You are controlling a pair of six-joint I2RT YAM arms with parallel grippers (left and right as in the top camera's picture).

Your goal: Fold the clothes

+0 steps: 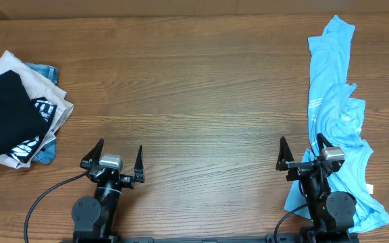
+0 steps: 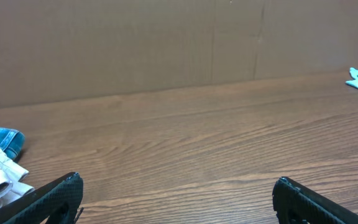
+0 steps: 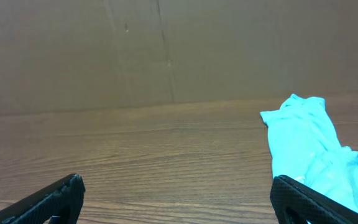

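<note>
Overhead, the sky-blue T-shirt (image 1: pixel 336 115) lies crumpled in a long strip along the right side of the wooden table (image 1: pixel 194 88), running from the far edge down to the near edge. It is unfolded and bunched, with some white print showing near its left border. Its near end spreads beside and partly beneath the right arm. The right gripper (image 1: pixel 300 140) sits at that near end with its fingers spread wide and nothing between them; one finger is over the shirt's left edge, the other over bare wood. From the right wrist, the shirt (image 3: pixel 309 149) fills the right part of the view.

The left gripper (image 1: pixel 120 145) is well apart from the shirt, at the near left, fingers also spread wide and holding nothing.

At the far left sits a pile: a black garment (image 1: pixel 5 118) with white print on top of a beige garment (image 1: pixel 9 64) and denim (image 1: pixel 42 71).
</note>
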